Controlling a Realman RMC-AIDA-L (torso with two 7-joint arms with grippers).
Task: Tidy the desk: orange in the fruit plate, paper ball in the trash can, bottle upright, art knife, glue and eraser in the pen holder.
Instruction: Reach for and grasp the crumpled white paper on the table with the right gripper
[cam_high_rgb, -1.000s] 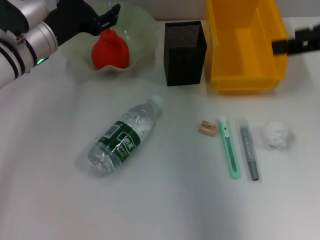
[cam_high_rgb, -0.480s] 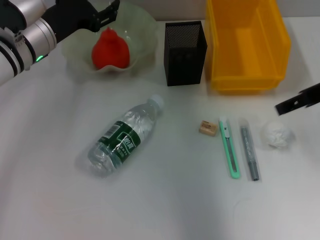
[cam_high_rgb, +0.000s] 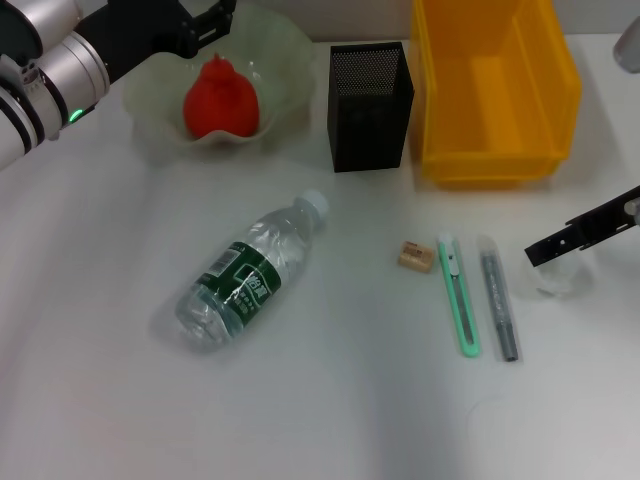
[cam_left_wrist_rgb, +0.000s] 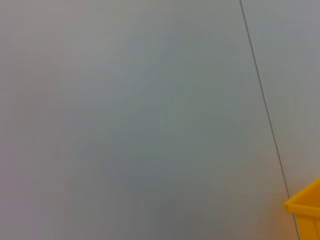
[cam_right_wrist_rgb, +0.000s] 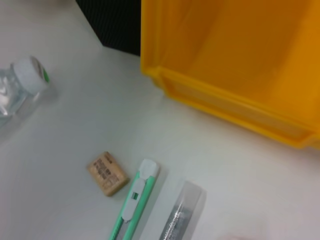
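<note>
The orange (cam_high_rgb: 222, 100) lies in the pale green fruit plate (cam_high_rgb: 290, 45) at the back left. My left gripper (cam_high_rgb: 205, 22) hovers open just behind and above it, touching nothing. The bottle (cam_high_rgb: 250, 272) lies on its side mid-desk. The eraser (cam_high_rgb: 415, 256), art knife (cam_high_rgb: 458, 297) and glue (cam_high_rgb: 497, 300) lie side by side at the right; the right wrist view shows the eraser (cam_right_wrist_rgb: 107, 173), art knife (cam_right_wrist_rgb: 134, 201) and glue (cam_right_wrist_rgb: 179, 216) too. My right gripper (cam_high_rgb: 580, 235) hangs low over the paper ball (cam_high_rgb: 562, 282), partly covering it.
The black mesh pen holder (cam_high_rgb: 370, 105) stands at the back centre, with the yellow trash can (cam_high_rgb: 490, 150) right beside it. The trash can (cam_right_wrist_rgb: 225, 65) fills much of the right wrist view. Its corner (cam_left_wrist_rgb: 306, 212) shows in the left wrist view.
My right gripper has come from the trash can's far right edge forward and down over the paper ball. The left arm has risen slightly.
</note>
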